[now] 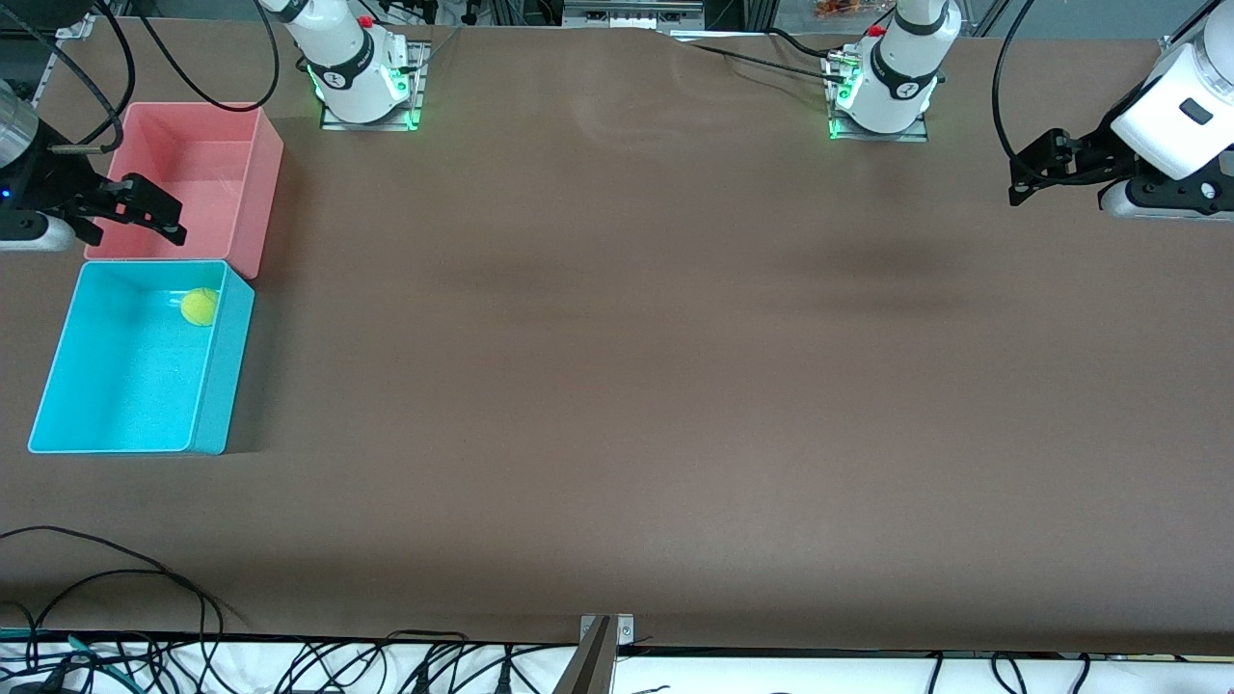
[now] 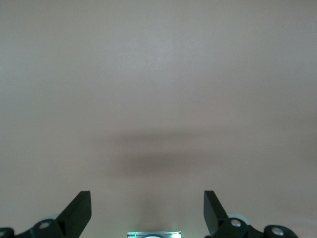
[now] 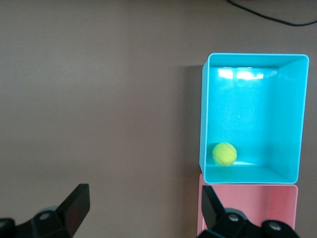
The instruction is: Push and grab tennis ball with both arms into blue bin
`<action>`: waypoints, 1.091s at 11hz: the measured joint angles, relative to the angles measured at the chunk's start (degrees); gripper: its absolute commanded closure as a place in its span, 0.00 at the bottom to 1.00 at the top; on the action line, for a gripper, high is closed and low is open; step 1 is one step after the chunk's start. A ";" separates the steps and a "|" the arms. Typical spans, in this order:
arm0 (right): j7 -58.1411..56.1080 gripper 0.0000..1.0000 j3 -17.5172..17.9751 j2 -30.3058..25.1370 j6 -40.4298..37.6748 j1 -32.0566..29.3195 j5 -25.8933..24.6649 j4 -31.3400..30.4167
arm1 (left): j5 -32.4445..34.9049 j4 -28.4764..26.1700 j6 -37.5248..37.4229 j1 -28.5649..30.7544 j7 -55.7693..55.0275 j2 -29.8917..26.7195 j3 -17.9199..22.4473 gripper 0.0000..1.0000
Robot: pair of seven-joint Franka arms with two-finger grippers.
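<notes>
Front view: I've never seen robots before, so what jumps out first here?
The bright blue bin at the right arm's end of the table, with a tennis ball in its corner nearest the pink bin beside it. The open right gripper hangs over the pink bin; the left gripper waits open.

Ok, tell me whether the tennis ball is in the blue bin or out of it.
In. The tennis ball rests on the floor of the blue bin, in the corner nearest the pink bin; neither gripper holds it.

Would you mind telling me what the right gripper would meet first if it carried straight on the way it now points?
Probably the pink bin: the open right gripper hangs above it, aimed down. Depth is unclear, so it might instead meet the bin's wall beside the blue bin.
</notes>
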 measured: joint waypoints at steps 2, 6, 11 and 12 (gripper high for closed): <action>0.12 0.00 0.00 0.09 -0.09 -0.19 0.00 0.86 | 0.00 0.00 0.00 0.00 0.00 0.00 -0.02 0.00; 2.79 0.00 2.14 0.20 -0.35 -0.25 0.01 1.55 | 0.00 0.00 0.00 -0.01 0.00 0.00 -0.09 0.00; 3.12 0.00 2.07 1.35 -3.53 -0.90 0.01 4.84 | 0.00 0.00 0.00 0.00 0.00 0.00 -0.09 0.00; 3.12 0.00 1.97 1.86 -4.34 -1.07 0.01 5.53 | 0.00 0.00 0.00 0.00 0.00 0.00 -0.09 0.00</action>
